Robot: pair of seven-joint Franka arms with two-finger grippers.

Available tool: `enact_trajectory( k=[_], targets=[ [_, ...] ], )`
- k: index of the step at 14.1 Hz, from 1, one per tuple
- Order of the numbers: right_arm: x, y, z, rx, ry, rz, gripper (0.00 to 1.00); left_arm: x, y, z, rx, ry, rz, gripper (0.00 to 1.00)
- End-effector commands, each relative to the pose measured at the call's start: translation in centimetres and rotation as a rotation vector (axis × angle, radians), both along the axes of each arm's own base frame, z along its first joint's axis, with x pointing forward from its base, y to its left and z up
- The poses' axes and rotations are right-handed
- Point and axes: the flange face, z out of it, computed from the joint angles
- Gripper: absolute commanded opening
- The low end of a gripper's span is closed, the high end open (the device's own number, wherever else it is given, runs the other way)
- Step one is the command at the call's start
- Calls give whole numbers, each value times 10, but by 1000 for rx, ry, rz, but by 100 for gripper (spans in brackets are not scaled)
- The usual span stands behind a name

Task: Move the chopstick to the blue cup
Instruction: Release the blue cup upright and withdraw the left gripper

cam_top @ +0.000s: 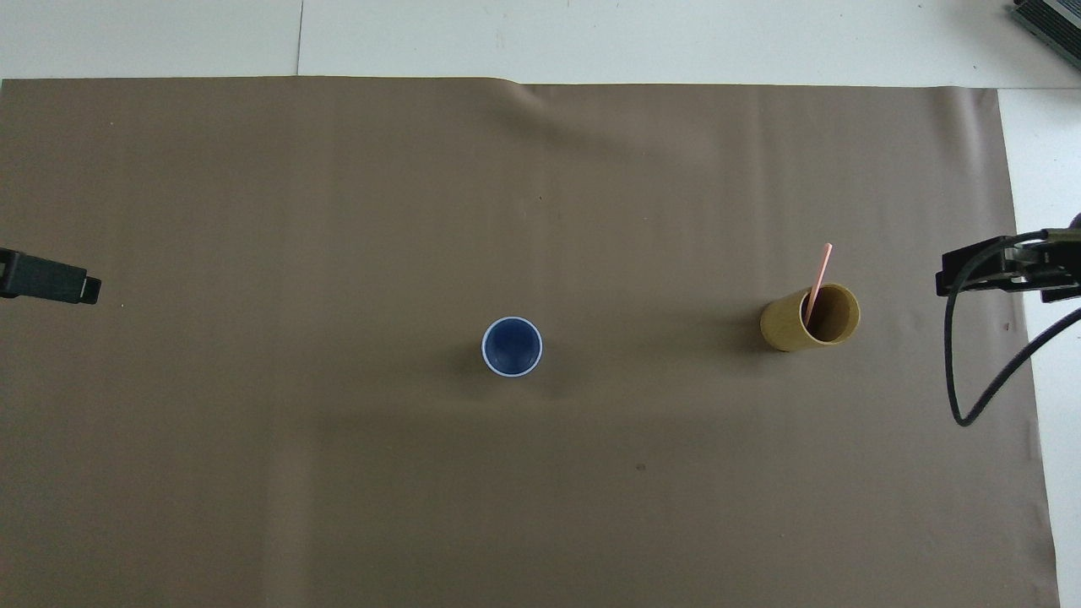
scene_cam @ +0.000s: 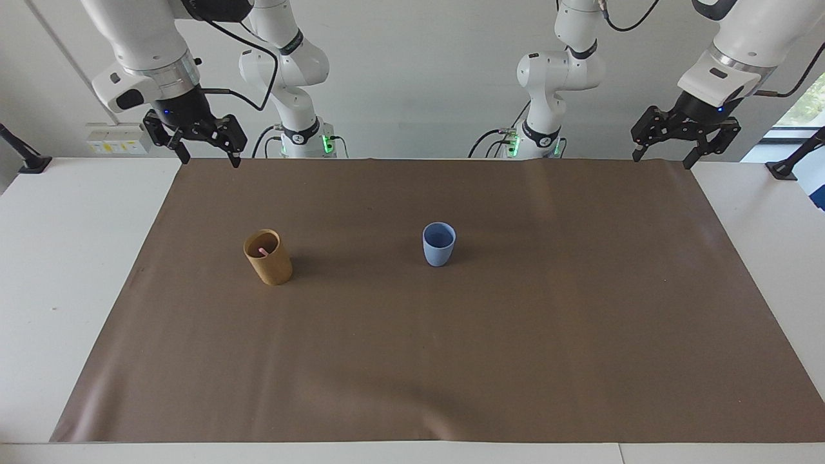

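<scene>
My left gripper hung up in the air over the edge of the brown mat at the left arm's end of the bench, about midway between front and back. Its jaws stood wide apart and held nothing. In the overhead view only a dark tip of it showed at the frame's edge. My right gripper hung over the middle of the mat's edge at the right arm's end, jaws spread just as wide, nothing between them either. A black cable looped down from that wrist. Both arms waited, well apart from the cups.

And the chopstick? It sat in the tan cup, not in the blue one. It was a thin pink stick, leaning against the rim, with its upper end poking out above the cup's mouth and tilted away from me. From the facing view I could catch only a small pink tip inside the opening. The tan cup stood upright on the mat toward the right arm's end.

The blue cup stood upright too, near the middle of the mat, beside the tan cup and well apart from it, about level with it in distance from my bases. From above I looked straight into its mouth, a pale rim round a darker blue inside, and saw nothing in it. Both cups rested on the mat, each throwing a soft shadow on it.
</scene>
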Motion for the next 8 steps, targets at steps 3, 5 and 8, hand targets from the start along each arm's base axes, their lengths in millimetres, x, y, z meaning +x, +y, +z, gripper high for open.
enact_trajectory(
  k=[3, 5, 8],
  targets=[
    [-5, -4, 1, 21, 3, 16, 100, -10, -5, -3, 29, 31, 58, 100],
    [-5, -4, 0, 18, -3, 36, 100, -11, -8, -4, 30, 32, 53, 100],
    [-2, 3, -14, 23, -44, 53, 100, -11, -10, -3, 28, 29, 49, 100]
  ],
)
